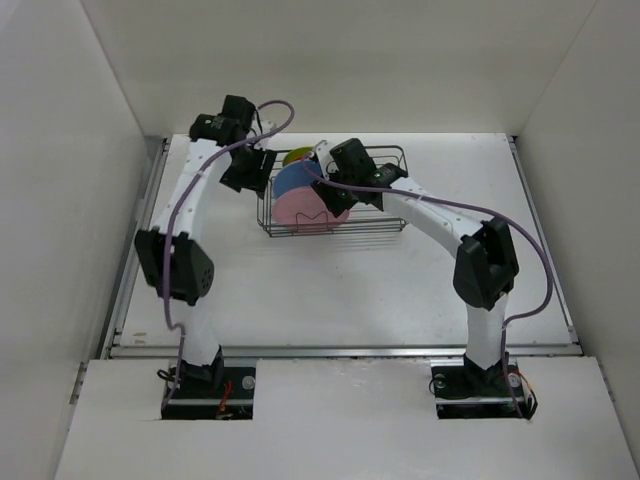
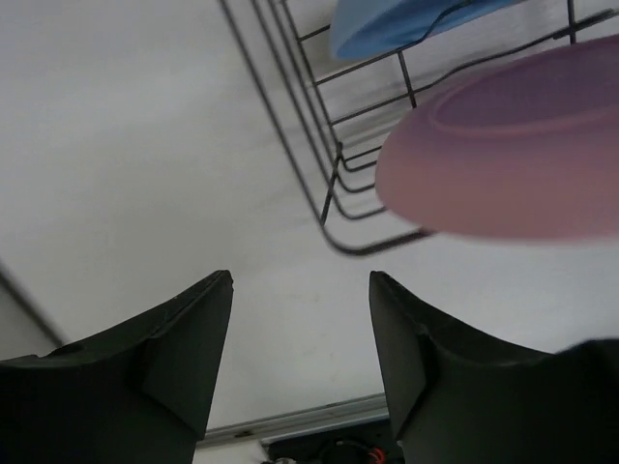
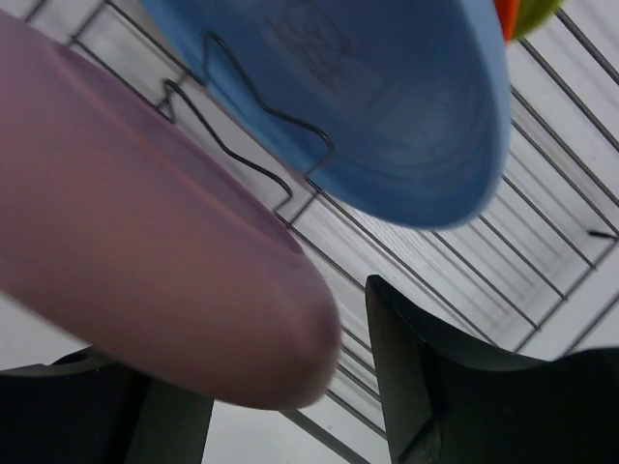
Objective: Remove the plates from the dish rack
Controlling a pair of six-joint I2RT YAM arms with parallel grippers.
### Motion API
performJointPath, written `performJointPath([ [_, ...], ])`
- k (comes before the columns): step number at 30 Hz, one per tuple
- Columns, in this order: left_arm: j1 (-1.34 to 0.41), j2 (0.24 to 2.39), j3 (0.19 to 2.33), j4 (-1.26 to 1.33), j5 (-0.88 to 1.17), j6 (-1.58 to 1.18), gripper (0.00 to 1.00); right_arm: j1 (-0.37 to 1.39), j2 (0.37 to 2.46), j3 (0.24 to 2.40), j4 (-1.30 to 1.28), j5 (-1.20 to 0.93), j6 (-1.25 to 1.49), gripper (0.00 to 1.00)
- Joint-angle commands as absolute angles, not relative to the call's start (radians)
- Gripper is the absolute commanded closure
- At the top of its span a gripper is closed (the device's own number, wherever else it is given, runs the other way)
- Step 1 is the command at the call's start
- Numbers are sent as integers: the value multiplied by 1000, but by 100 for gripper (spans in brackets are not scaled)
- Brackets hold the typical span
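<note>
The dark wire dish rack (image 1: 385,222) stands at the back middle of the table. The pink plate (image 1: 298,209) stands at its front, the light blue plate (image 1: 291,179) behind it and the lime green plate (image 1: 297,155) at the back. The orange plate (image 3: 505,14) shows only as a sliver beside the green one (image 3: 538,10) in the right wrist view. My right gripper (image 3: 280,314) is open over the rack, its jaws either side of the pink plate's rim (image 3: 145,261), with a gap to the right finger. My left gripper (image 2: 300,280) is open and empty, just left of the rack (image 2: 324,184).
White walls enclose the table on the left, back and right. A metal rail (image 1: 340,350) runs along the table's near edge. The right arm's purple cable (image 1: 520,225) loops over the right side of the table.
</note>
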State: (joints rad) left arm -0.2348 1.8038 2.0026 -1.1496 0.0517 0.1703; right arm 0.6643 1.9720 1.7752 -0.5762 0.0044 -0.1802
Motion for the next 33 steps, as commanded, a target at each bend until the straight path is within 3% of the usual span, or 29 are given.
performJointPath([
  [1,-236,1955,2097,-1216,167,92,45,676,1865,1792,-439,138,-170,37],
  [5,-227,2034,2097,-1172,135,74,51,676,1865,1782,-430,183,-179,39],
  [7,-227,2075,2108,-1160,126,74,52,676,1865,1755,-430,160,-179,50],
  [9,-227,2098,2108,-1160,115,52,53,676,1865,1746,-420,150,-190,69],
  [10,-227,2108,2118,-1160,115,52,54,676,1879,1746,-420,162,-190,87],
  [12,-218,2118,2129,-1160,101,43,54,676,1890,1746,-420,172,-190,100],
  [18,-199,2049,2086,-1124,115,43,53,676,1881,1767,-397,157,-222,96],
  [19,-199,2039,2086,-1124,115,52,52,676,1881,1776,-397,147,-222,89],
  [20,-199,2039,2086,-1124,115,52,52,676,1894,1776,-397,147,-222,61],
  [23,-199,2028,2077,-1124,101,52,50,676,1959,1815,-397,138,-222,58],
  [27,-199,2017,2086,-1153,92,74,50,676,1987,1838,-431,109,-222,68],
  [28,-199,2017,2095,-1163,92,74,50,676,1987,1829,-431,109,-222,85],
  [31,-199,2004,2105,-1177,83,92,51,676,1951,1819,-431,100,-222,100],
  [33,-199,1982,2086,-1177,69,92,51,676,1919,1830,-431,121,-222,100],
])
